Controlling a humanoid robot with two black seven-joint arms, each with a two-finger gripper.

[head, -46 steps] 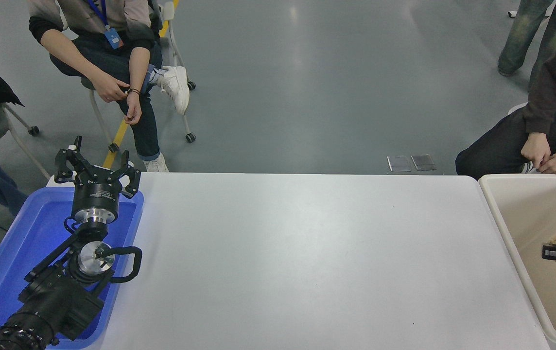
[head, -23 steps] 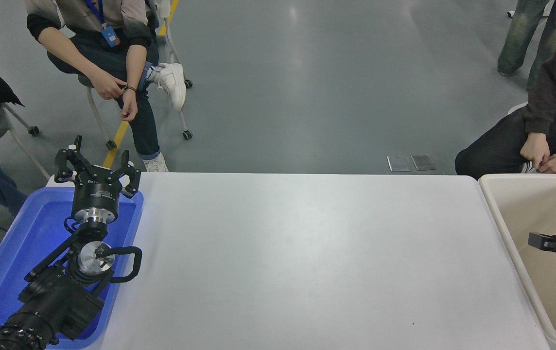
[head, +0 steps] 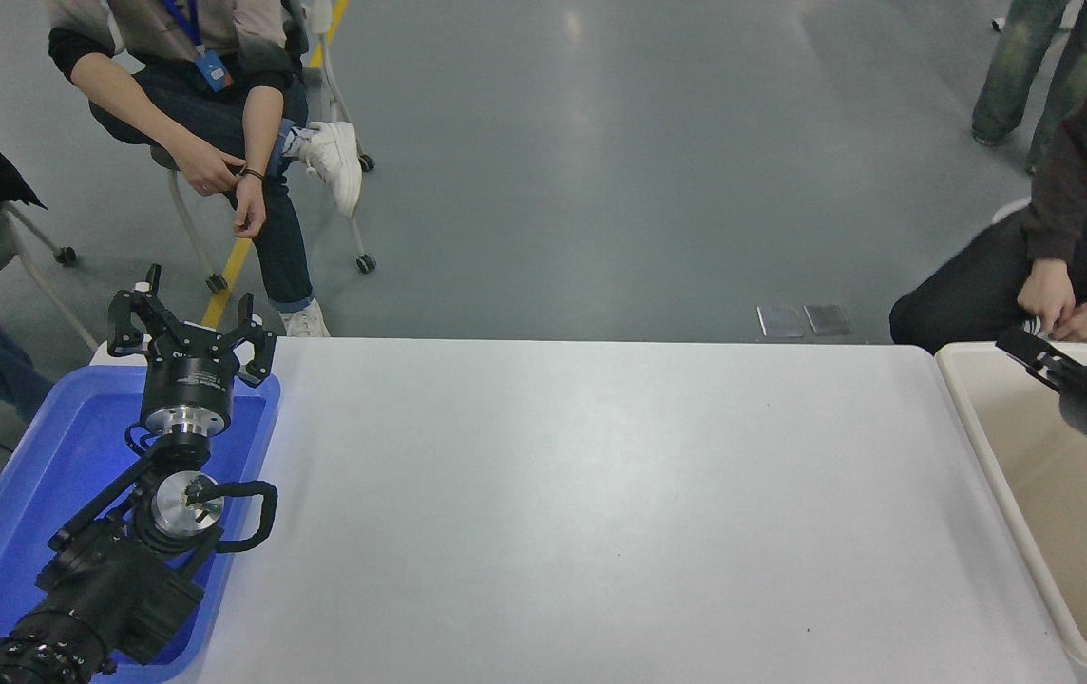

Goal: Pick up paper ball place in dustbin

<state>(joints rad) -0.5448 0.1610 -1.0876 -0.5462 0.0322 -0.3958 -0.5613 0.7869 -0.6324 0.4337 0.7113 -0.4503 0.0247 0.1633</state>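
The cream-beige dustbin [head: 981, 446] stands at the table's right end, partly cut off by the picture's edge. My right gripper [head: 1028, 353] comes in from the right edge and hangs above the bin's far rim, seen edge-on, with nothing showing in it. The paper ball does not show in the head view; the visible part of the bin's floor is bare. My left gripper [head: 190, 328] is parked open and empty above the far end of the blue tray.
A shallow blue tray [head: 21, 494] sits at the table's left end under my left arm. A person [head: 1066, 275] crouches just behind the dustbin, hands close to my right gripper. Another person [head: 220, 123] sits at the far left.
One second ago my right gripper held the paper ball low inside the dustbin. Half a second ago the ball was gone from it. The gripper has since risen toward the bin's far rim.
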